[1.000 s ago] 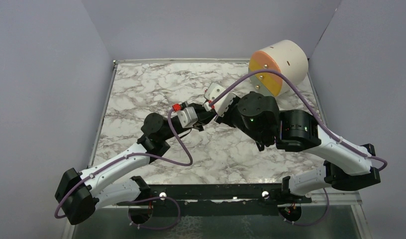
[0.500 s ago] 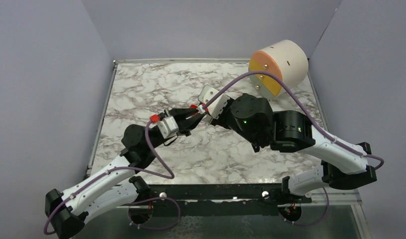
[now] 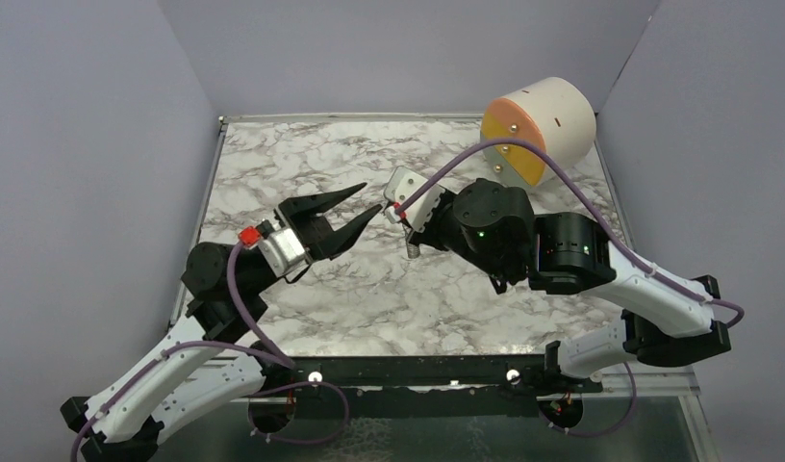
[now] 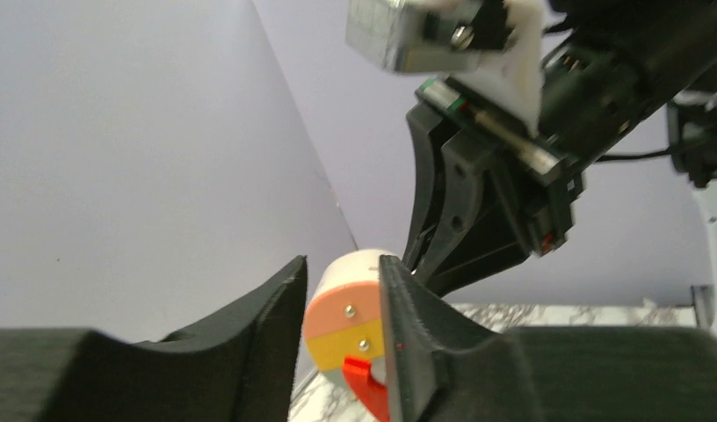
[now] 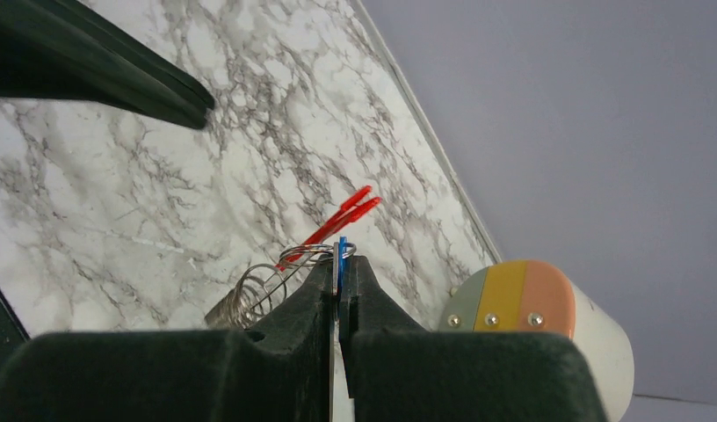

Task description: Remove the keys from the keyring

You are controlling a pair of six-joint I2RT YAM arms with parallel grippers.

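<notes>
My right gripper [image 5: 340, 264] is shut on the blue-headed key [image 5: 342, 251] and a flat silvery key beside it, held above the marble table [image 5: 118, 176]. The red keyring [image 5: 342, 217] sticks out past the fingertips, and a silvery wire coil hangs to the left. In the top view the right gripper [image 3: 408, 229] has the wire coil dangling under it. My left gripper [image 3: 371, 198] is open and empty, just left of the right one. In the left wrist view its jaws [image 4: 342, 264] stand apart, with a piece of the red keyring [image 4: 364, 382] low between them.
The round white drawer unit [image 3: 547, 125] with peach, yellow and grey fronts lies at the back right; it also shows in the right wrist view [image 5: 522, 308] and the left wrist view [image 4: 346, 303]. Purple cables loop over both arms. Grey walls close in the table.
My left gripper was shut up against the right gripper; it has opened and drawn back to the left. The right gripper has kept its hold on the keys and hardly moved.
</notes>
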